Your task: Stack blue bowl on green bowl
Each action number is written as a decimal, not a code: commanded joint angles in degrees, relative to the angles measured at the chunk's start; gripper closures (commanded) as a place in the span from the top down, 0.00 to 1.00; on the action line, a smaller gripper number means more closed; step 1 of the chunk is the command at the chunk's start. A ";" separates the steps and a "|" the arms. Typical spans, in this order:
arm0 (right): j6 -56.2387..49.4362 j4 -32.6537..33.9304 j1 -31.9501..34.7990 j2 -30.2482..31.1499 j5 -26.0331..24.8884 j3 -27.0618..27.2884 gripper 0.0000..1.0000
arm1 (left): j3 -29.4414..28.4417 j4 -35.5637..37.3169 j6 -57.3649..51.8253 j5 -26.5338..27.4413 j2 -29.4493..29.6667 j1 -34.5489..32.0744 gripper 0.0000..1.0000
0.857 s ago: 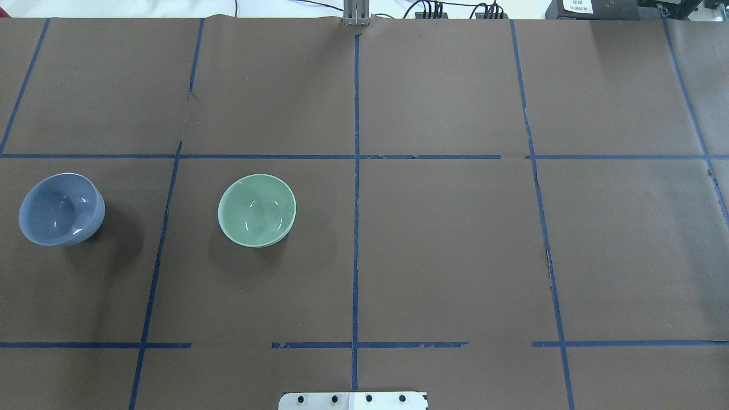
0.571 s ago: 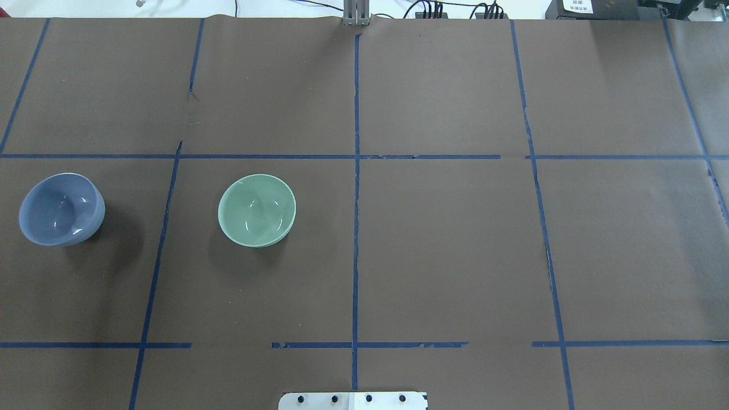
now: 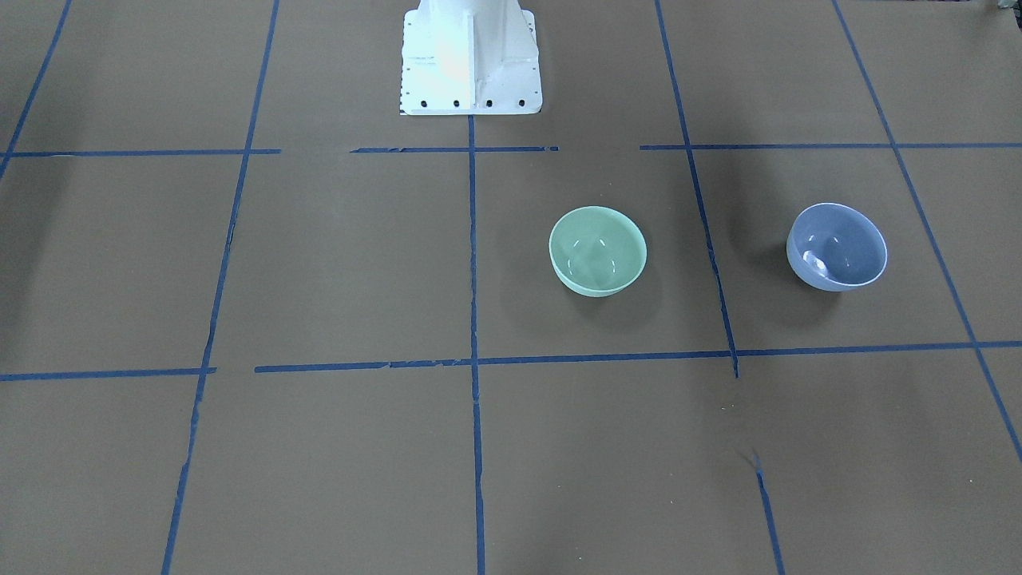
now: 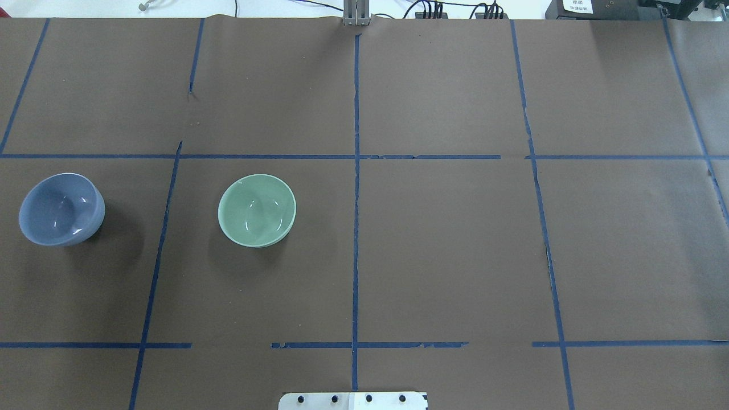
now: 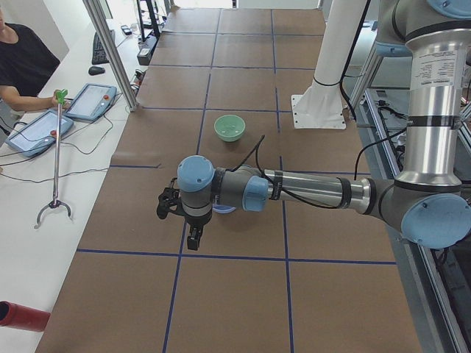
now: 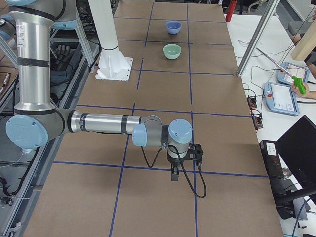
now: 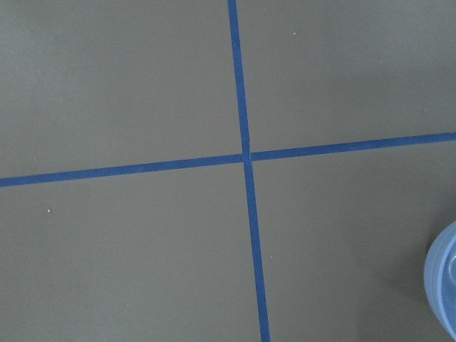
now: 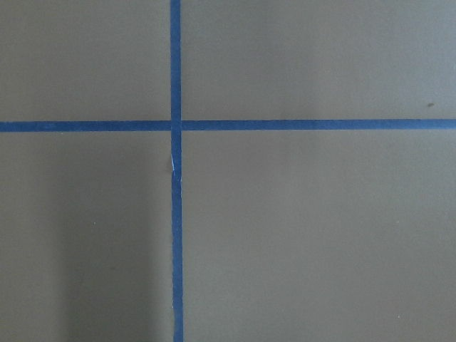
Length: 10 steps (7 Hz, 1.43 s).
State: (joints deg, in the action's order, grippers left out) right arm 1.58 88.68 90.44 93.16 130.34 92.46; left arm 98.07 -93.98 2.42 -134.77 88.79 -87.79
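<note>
a tape line (image 4: 163, 228) runs between blue bowl (image 4: 61, 209) and green bowl (image 4: 257, 210).

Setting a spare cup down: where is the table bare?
Bare: the robot's right half, past the centre tape line, and the patch between that line and the green bowl. Crowded only leftward, around the blue bowl.

blue bowl (image 7: 443, 281): cut off by the right edge of the left wrist view, only a curved slice showing; in the exterior left view almost wholly hidden behind the near arm's wrist.
left hand (image 5: 193, 241): too small and dark to tell how its fingers stand.
right hand (image 6: 174, 175): likewise, too small to tell.
robot base (image 4: 353, 400): cut by the overhead view's bottom edge.
</note>
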 commanded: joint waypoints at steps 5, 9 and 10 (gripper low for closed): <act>0.00 0.00 0.00 0.00 0.00 0.00 1.00 | -3.56 -33.06 41.43 7.58 -3.98 25.28 1.00; 0.00 0.00 0.00 0.00 0.00 0.00 1.00 | -6.05 -35.04 41.09 10.31 -3.98 29.69 0.55; 0.00 0.00 0.00 0.00 0.00 0.00 1.00 | -6.05 -36.34 40.83 10.31 -4.33 29.69 0.24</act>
State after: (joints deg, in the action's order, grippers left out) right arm 1.58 88.68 90.44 93.16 130.34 92.46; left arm 92.13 -129.19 43.58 -124.60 84.72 -58.33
